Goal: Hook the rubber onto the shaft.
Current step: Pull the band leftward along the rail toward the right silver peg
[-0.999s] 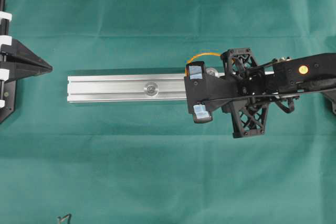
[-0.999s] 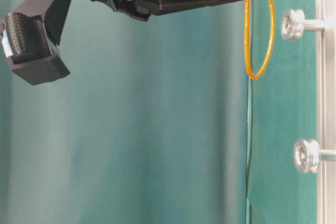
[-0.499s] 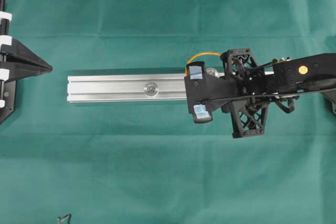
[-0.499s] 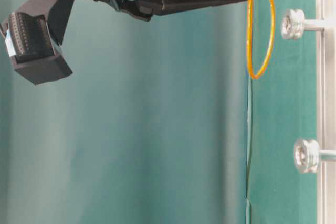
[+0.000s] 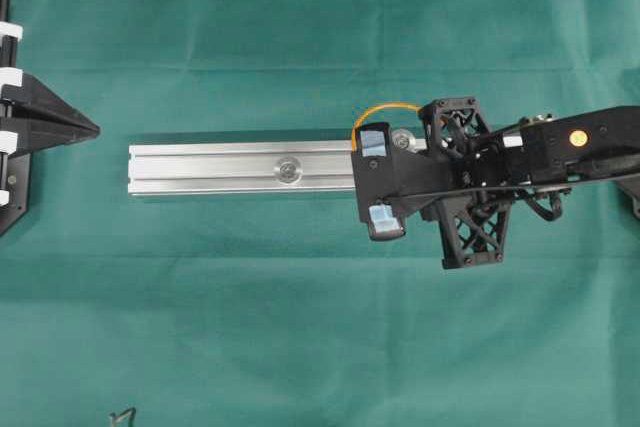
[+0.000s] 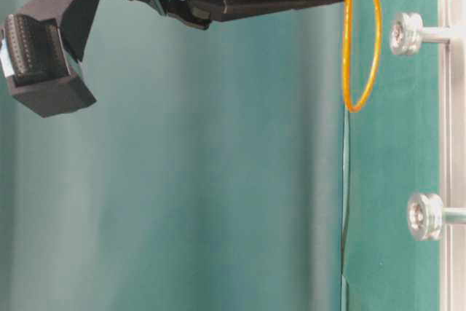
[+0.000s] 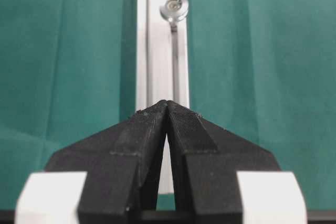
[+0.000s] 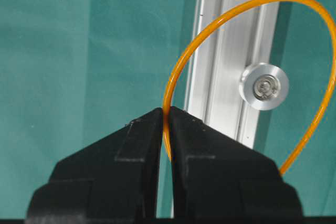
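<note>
Overhead: right arm [image 5: 560, 147] covers rail [image 5: 240, 167] right end; rubber [image 5: 385, 107] shows only as short arc above right gripper [image 5: 372, 179], rest hidden beneath it. Shaft [image 5: 404, 137] half-covered there. Left gripper [image 5: 60, 128] cut by left edge.

Table-level: rubber top runs off upper edge; rail cropped to sliver at right.

Right wrist view: loop's lower stretch hidden behind fingers [image 8: 131, 166]. Loop hangs before shaft, does not encircle it.

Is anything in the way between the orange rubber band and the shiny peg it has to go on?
Nothing visible. The right gripper holds the rubber band in the air, and the nearest shaft shows through the loop with only open space between them.
</note>
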You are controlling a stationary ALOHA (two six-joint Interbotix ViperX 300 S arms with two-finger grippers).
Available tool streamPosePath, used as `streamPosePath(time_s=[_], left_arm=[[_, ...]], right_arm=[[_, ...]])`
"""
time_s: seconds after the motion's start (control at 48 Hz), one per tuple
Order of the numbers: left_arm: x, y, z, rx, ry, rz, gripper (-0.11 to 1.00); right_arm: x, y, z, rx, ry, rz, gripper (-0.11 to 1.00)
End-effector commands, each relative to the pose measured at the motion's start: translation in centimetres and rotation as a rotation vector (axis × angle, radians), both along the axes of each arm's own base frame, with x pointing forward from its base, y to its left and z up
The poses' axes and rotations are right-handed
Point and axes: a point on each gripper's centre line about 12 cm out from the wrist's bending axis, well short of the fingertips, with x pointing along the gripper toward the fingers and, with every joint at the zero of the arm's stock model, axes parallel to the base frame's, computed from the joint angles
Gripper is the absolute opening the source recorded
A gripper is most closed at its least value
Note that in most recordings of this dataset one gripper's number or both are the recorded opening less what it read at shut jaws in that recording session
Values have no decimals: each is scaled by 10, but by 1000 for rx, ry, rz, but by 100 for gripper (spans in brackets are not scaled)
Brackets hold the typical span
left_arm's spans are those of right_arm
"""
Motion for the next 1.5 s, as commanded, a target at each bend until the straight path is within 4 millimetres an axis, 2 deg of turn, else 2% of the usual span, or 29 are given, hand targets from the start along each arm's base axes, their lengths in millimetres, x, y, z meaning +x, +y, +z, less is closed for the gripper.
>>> streamPosePath(time_s=[0.0, 1.478], left_arm=[[3, 0, 12, 2, -28, 0, 2], [3, 0, 12, 0, -28, 1, 2]], right_arm=[[1, 4, 7, 8, -27, 8, 7], [-2, 53, 7, 60, -47, 113, 7]])
